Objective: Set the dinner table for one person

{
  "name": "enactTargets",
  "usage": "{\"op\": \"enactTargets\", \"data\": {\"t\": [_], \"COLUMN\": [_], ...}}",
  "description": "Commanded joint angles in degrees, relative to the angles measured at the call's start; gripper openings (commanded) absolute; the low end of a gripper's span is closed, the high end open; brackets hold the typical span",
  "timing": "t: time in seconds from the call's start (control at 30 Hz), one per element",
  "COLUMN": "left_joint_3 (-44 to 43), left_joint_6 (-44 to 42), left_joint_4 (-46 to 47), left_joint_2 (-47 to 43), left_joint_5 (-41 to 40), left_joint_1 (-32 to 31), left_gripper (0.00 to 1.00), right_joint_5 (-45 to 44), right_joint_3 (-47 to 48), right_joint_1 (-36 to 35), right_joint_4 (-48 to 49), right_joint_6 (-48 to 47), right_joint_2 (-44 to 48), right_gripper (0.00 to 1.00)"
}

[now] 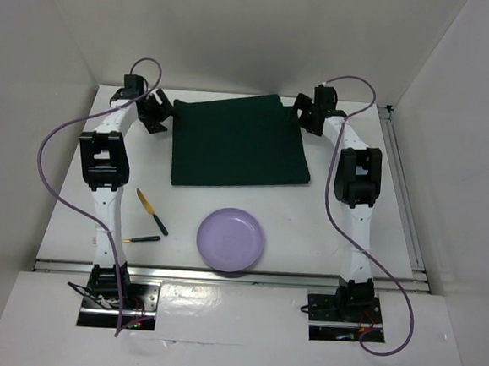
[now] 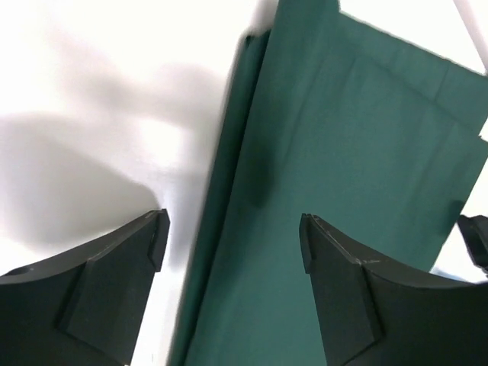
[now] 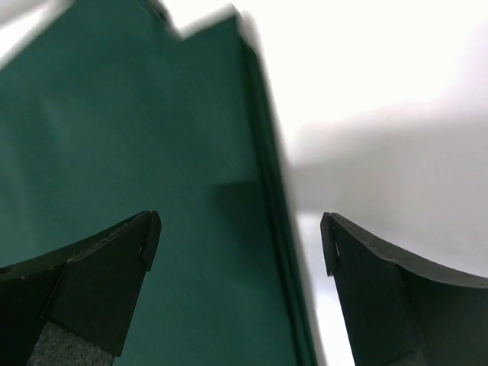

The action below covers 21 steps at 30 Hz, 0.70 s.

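Green mat (image 1: 239, 144) beneath gaping, empty end effectors (image 2: 231, 225) (image 3: 240, 225)

The top camera sits high above and behind the arm bases, looking down and forward from far enough to take in the whole dinner table (image 1: 309, 222). The left wrist camera looks down past the left gripper (image 2: 232, 229), very close to the left edge of the green mat (image 2: 343, 191); the right wrist camera looks past the right gripper (image 3: 240, 232) at the mat's right edge. All three views share that mat.
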<state>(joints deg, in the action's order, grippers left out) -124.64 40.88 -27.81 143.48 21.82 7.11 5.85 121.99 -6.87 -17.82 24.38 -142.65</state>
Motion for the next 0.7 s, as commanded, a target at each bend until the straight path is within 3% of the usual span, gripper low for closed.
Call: {"op": "enactTargets", "data": {"t": [0.0,0.13,0.2,0.4,0.67], "left_joint_3": [2.29,9.75,16.42,36.17,46.86], "left_joint_6": [-1.94,-4.32,-4.32,-2.39,1.3], "left_joint_4": [-3.45,-8.65,-10.94,-10.08,-6.12], "left_joint_2": [-7.68,-16.11,-21.63,-32.99,-35.11], "left_joint_5": [-2.22,-7.12,-9.34,-13.65,-9.26], "left_joint_1": [-0.61,-0.61,-1.14,-3.07,-3.6], "left_gripper": [0.86,0.78,0.78,0.92,0.95], "right_joint_5": [-3.03,-3.73,-3.04,-0.92,2.15], "right_joint_3": [-3.5,-15.26,-26.86,-49.18,-60.11], "right_joint_1": [0.28,-0.33,-0.33,-0.95,-1.48], "right_joint_4": [-3.52,-7.4,-5.74,-0.99,-0.38], "right_joint_6": [0.49,1.98,3.12,8.13,18.32], "right_joint_2": [10.01,20.1,28.71,45.5,47.99], "right_gripper": [0.99,0.99,0.99,0.99,0.99]}}
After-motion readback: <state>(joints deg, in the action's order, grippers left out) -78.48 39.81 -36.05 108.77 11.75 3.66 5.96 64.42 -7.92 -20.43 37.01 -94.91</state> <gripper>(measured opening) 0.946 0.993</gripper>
